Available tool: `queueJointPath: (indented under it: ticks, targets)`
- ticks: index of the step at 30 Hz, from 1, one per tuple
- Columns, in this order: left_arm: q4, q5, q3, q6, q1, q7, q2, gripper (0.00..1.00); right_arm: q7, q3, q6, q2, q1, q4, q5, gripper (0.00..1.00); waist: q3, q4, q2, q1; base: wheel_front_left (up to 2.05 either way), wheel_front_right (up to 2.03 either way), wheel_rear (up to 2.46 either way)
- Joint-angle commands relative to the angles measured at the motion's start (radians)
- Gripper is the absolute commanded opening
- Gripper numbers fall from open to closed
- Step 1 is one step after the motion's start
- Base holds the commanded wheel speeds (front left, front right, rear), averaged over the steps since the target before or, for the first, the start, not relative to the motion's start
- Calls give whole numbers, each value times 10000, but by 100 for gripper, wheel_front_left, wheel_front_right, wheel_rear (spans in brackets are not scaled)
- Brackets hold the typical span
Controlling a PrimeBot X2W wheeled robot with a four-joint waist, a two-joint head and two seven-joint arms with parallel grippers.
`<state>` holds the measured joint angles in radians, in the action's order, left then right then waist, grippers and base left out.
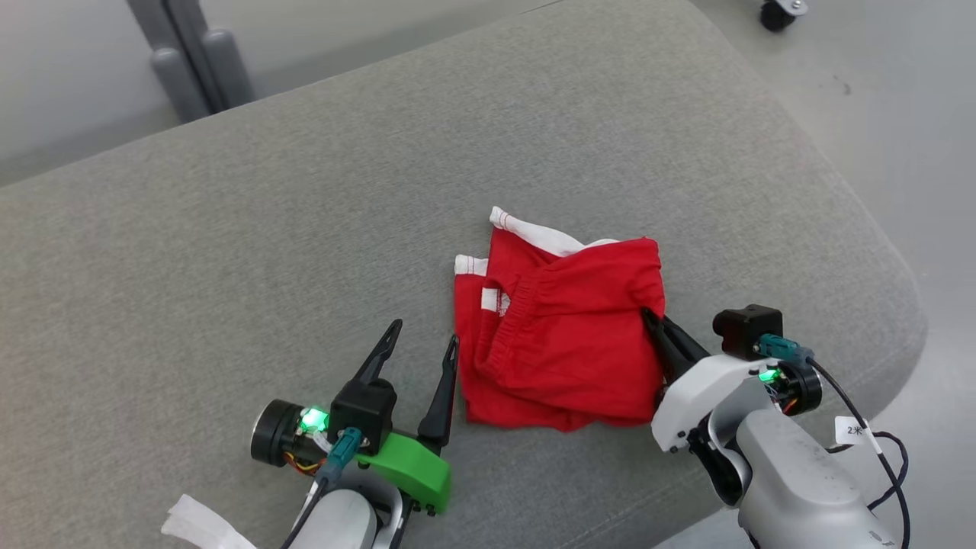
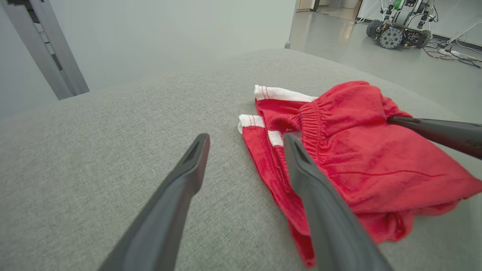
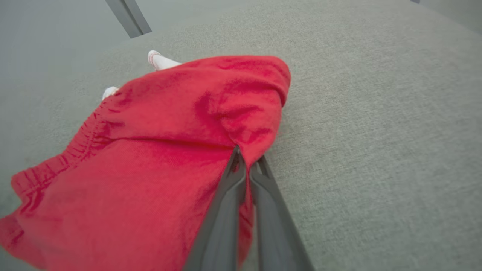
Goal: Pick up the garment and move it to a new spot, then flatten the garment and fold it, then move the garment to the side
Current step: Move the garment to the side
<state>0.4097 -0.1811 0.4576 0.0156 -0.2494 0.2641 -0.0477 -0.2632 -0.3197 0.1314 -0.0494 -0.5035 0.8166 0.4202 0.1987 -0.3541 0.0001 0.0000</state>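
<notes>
The garment [image 1: 564, 343] is a red cloth with white trim and a stretchy band. It lies in a folded pile on the big grey cushion [image 1: 229, 267], a little to the right of the middle and near the front edge. The right gripper [image 1: 648, 313] is pinched tight on the right edge of the garment, with a small bit of red cloth caught between its two dark fingers. The left gripper [image 1: 424, 333] is spread wide and holds nothing. It sits low over the cushion, just beside the left edge of the garment, and one finger reaches over that edge in the left wrist view. Since the cloth already looks folded, this seems to be the last step, moving the garment to the side. Next, the right gripper would need to keep its pinch and pull or lift the pile gently. With only one corner held, the folds could slide open or drag along the cushion. The left gripper may need to grab the other edge to help carry the pile flat.
</notes>
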Motion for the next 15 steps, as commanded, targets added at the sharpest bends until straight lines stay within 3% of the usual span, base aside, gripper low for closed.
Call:
queueJointPath:
  ticks: [1,8,15]
  targets:
    - [25,30,24,-45,-211,1,-66,100,-18,119,-15,-32,-233,52,-221,0,301,-694,-1,0,0,0,0]
    - [179,421,-28,50,-644,1,-74,100,-18,599,-15,-603,-1733,516,-1336,0,1244,-159,-1,0,0,0,0]
    - [242,860,-266,266,-1214,3,-251,100,18,1364,-15,-2082,-4060,1860,-2060,0,2415,742,-1,0,0,0,0]
